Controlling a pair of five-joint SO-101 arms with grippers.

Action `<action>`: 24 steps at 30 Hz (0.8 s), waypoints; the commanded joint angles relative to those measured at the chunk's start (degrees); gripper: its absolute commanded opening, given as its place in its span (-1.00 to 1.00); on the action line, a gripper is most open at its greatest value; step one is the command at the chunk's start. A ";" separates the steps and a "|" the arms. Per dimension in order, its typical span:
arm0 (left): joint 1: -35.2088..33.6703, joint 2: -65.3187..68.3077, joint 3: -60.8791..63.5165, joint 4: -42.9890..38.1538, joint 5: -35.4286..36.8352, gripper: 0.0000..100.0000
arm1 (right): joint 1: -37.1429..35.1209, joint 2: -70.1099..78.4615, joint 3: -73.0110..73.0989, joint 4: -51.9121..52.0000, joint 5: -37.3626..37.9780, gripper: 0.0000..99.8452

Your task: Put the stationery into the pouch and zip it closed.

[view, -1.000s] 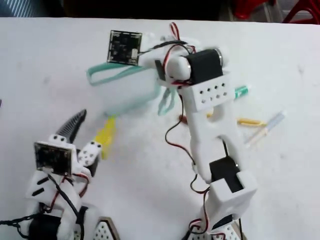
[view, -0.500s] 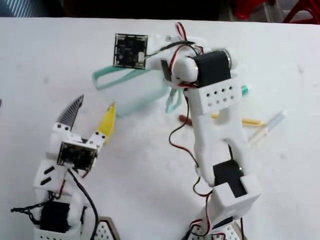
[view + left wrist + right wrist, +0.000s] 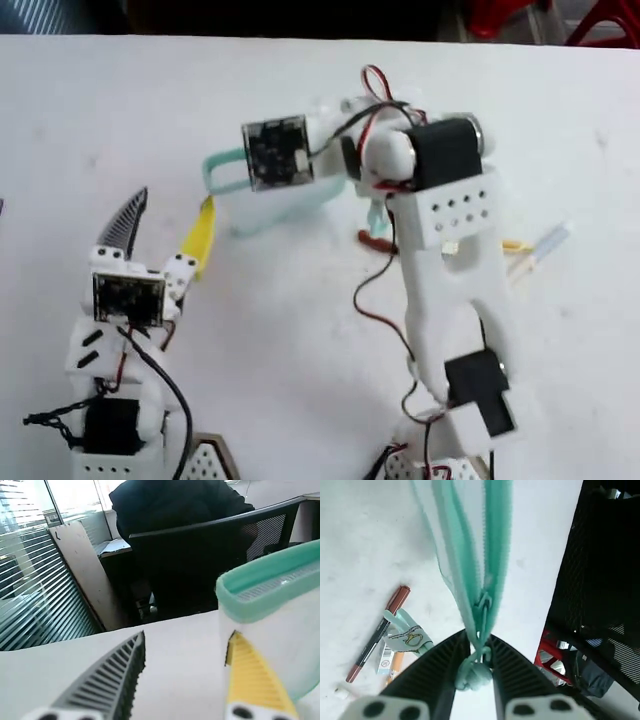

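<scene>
Teal-edged white pouch (image 3: 280, 622), brown pen (image 3: 376, 634)

translucent teal-rimmed pouch (image 3: 282, 206) gapes open, pens (image 3: 541, 247) nearby.

White arms (image 3: 445, 290), black servos (image 3: 447, 152), red wires (image 3: 380, 186), ribbed jaws.

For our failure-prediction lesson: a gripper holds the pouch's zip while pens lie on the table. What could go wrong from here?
1. The right gripper pinches only the zip pull; the soft pouch may sag or slip free.
2. The pens lie outside the pouch; zipping now would shut them out.
</scene>
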 commanded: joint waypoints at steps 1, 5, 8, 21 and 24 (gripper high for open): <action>3.47 -0.13 -0.44 2.81 0.62 -0.44 | 0.31 -9.19 5.45 0.75 4.75 -0.96; 11.38 -0.13 -0.44 5.80 0.62 -0.38 | 0.75 -11.47 8.88 -1.98 4.92 -0.96; 17.27 -0.13 -0.44 6.68 0.62 -0.38 | 0.66 -11.65 9.76 -1.98 4.92 -0.96; 24.13 -0.40 -2.37 9.05 1.05 -0.42 | -1.36 -11.38 11.69 -7.52 1.85 -0.96; 21.58 -0.40 -6.59 17.05 1.05 -0.43 | -0.48 -11.38 12.66 -9.98 1.41 -0.96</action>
